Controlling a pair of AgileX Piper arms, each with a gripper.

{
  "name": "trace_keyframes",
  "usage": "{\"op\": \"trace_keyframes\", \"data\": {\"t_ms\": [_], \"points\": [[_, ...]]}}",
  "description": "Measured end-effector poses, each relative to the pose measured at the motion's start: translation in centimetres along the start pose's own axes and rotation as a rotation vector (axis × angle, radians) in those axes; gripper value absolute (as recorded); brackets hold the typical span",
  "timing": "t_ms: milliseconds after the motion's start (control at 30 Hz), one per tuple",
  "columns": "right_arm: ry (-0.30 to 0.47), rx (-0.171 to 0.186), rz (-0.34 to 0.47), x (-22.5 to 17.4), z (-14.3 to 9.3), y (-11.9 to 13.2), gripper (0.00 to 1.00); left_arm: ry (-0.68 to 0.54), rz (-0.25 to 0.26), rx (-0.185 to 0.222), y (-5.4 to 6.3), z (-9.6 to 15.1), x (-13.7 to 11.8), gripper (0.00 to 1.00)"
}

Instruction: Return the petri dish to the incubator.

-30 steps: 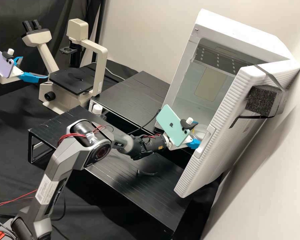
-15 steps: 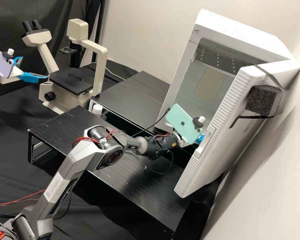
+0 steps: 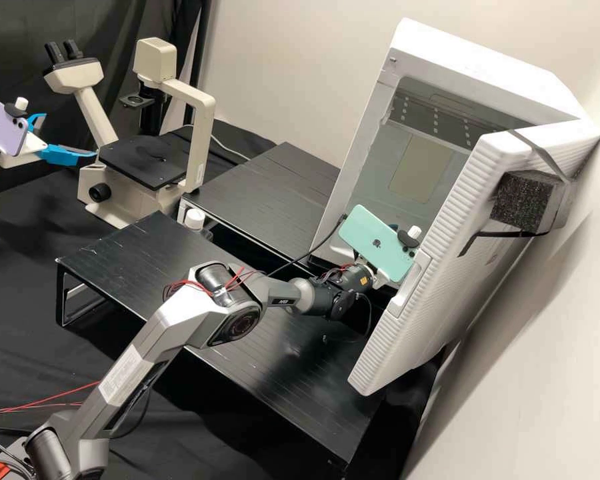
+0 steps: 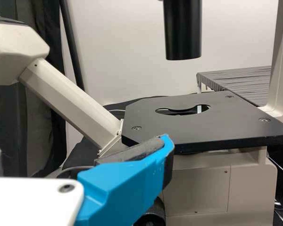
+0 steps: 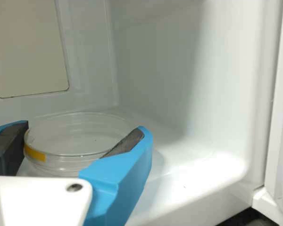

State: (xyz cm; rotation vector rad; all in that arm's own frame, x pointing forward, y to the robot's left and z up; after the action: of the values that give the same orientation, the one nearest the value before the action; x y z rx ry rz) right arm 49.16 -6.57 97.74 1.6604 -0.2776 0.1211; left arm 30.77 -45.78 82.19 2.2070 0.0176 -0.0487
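Note:
In the high view, my right gripper is at the opening of the incubator, its fingers hidden behind a mint phone and the door. Inside the incubator, the right wrist view shows this gripper shut on the clear petri dish, one pad against either side of it. The dish has a yellow mark on its side and is low over the white incubator floor; whether it touches cannot be told. My left gripper stands open beside the microscope, empty. One finger of that gripper shows before the microscope stage.
The incubator door stands open on the right, close to the right gripper. The microscope is at the back left. Black stands lie between it and the incubator, with a small white-capped bottle near them.
My right arm has moved rightward and farther into the incubator opening, taking the dish along; its fingers have passed behind the door edge. The left arm has stayed still.

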Motion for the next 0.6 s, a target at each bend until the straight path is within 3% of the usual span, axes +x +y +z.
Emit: {"op": "trace_keyframes", "data": {"t_ms": [300,333,600], "points": [[-0.013,0.003,-0.019,-0.6,0.7,-0.7,0.00,0.000,0.000,0.000,0.0,0.0,0.0,1.00],[-0.006,-0.004,-0.017,-0.7,0.7,-0.8,1.00,0.000,0.000,0.000,0.0,0.0,0.0,1.00],[-0.004,-0.017,-0.018,-1.3,0.7,-0.8,1.00,0.000,0.000,0.000,0.0,0.0,0.0,1.00]]}}
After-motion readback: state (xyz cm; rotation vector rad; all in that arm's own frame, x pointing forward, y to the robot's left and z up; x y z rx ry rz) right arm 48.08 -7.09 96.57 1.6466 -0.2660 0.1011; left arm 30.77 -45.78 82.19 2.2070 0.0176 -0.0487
